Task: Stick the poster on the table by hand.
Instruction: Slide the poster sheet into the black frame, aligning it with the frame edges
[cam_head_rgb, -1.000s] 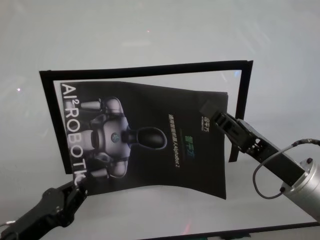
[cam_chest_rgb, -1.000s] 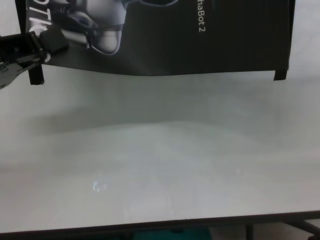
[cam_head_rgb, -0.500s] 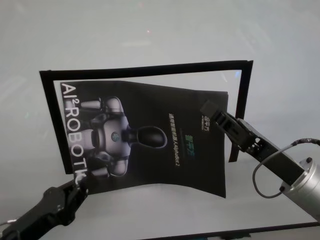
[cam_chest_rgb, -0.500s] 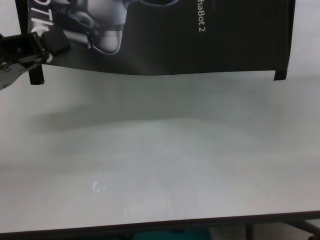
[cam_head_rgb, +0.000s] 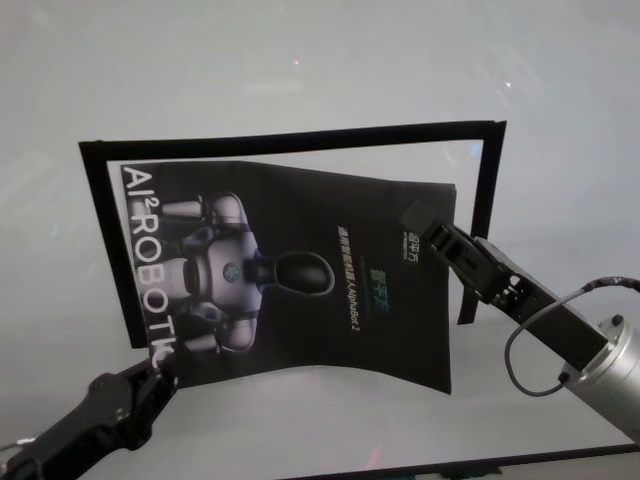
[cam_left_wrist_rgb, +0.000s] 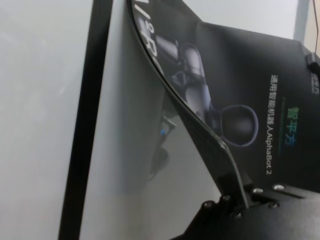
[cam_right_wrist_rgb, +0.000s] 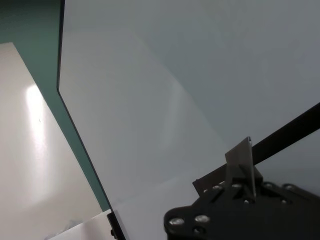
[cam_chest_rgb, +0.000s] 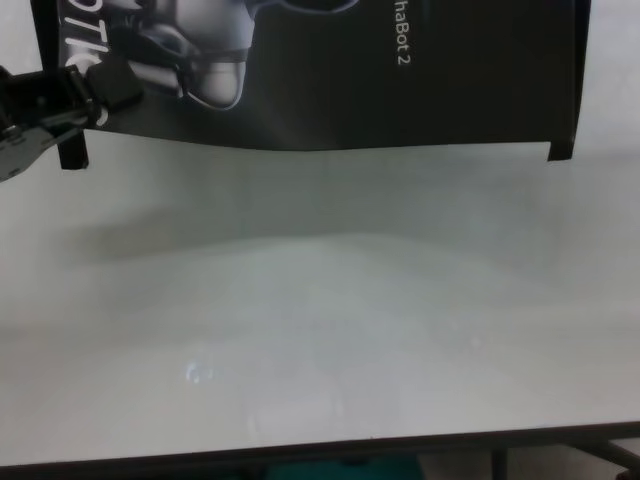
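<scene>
The poster (cam_head_rgb: 300, 270), a glossy black sheet with a grey-white robot picture and white lettering, hangs bowed just above the table (cam_head_rgb: 300, 70). My left gripper (cam_head_rgb: 155, 375) is shut on its near-left corner. The left wrist view shows the poster (cam_left_wrist_rgb: 240, 100) curving up off the tabletop into the left gripper (cam_left_wrist_rgb: 235, 200). My right gripper (cam_head_rgb: 425, 225) is shut on the poster's right edge near the far corner. In the right wrist view a sliver of poster (cam_right_wrist_rgb: 240, 157) stands pinched in it. The chest view shows the poster's near edge (cam_chest_rgb: 400, 80) and the left gripper (cam_chest_rgb: 95, 92).
Narrow black tape strips frame the spot under the poster: a far strip (cam_head_rgb: 300, 138), a left strip (cam_head_rgb: 105, 240) and a right strip (cam_head_rgb: 482, 220). White tabletop (cam_chest_rgb: 320, 300) stretches from the poster to the dark front edge (cam_chest_rgb: 320, 452).
The left gripper has shifted slightly to the right with the poster's corner. The right gripper and the rest of the poster look unmoved.
</scene>
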